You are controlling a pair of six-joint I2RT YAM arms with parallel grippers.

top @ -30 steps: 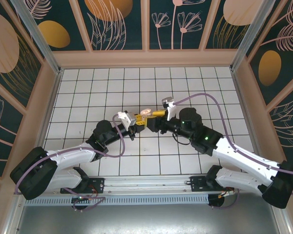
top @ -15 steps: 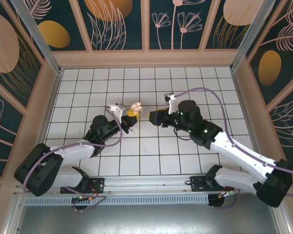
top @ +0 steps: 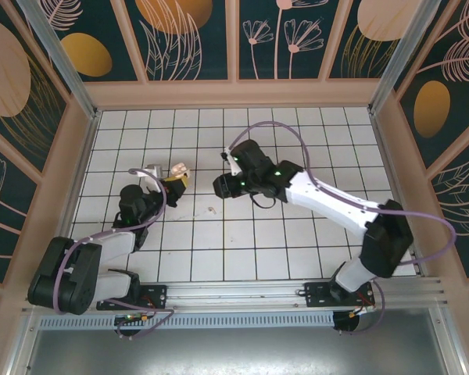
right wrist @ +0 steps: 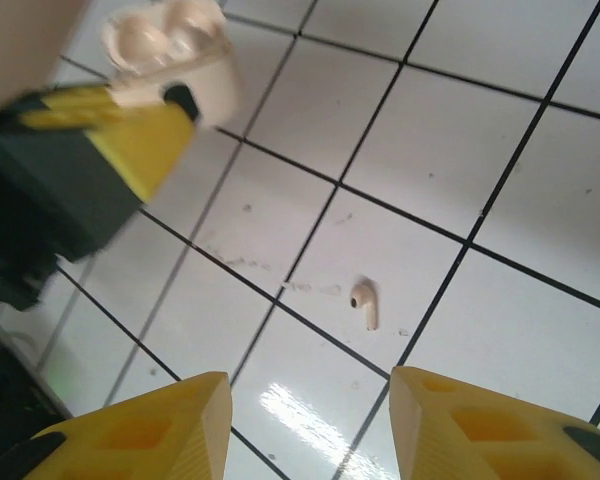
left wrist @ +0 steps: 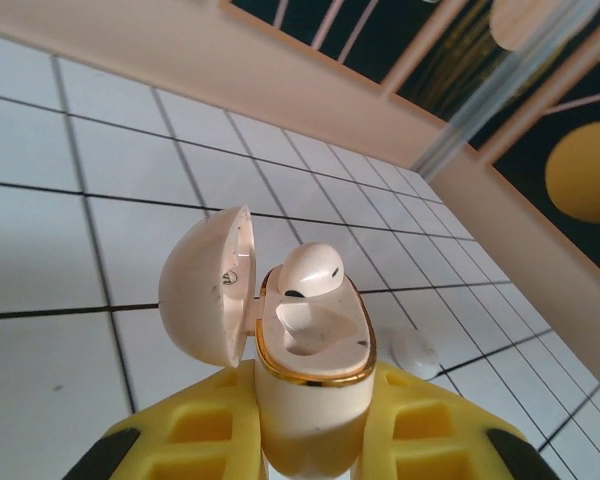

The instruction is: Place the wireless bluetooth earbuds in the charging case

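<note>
My left gripper [top: 172,179] [left wrist: 315,415] is shut on the cream, gold-rimmed charging case [top: 179,169] [left wrist: 315,350] and holds it upright with the lid swung open to the left. One white earbud [left wrist: 313,270] sits in the far slot, and the near slot is empty. The second earbud [right wrist: 365,303] [top: 212,208] lies loose on a white tile; in the left wrist view it is a small white lump [left wrist: 415,352] right of the case. My right gripper [top: 219,186] [right wrist: 310,385] hovers open above that earbud, holding nothing. The case [right wrist: 170,50] is at the upper left of the right wrist view.
The white tiled floor [top: 297,250] is boxed in by wooden walls [top: 234,92] at the back and on both sides. The right arm's cable [top: 297,141] loops over the middle tiles. A metal rail [top: 234,295] runs along the near edge.
The left arm has drawn back to the left with the case. The right gripper has left the case, swung left and farther out, and now stands over the loose earbud.
</note>
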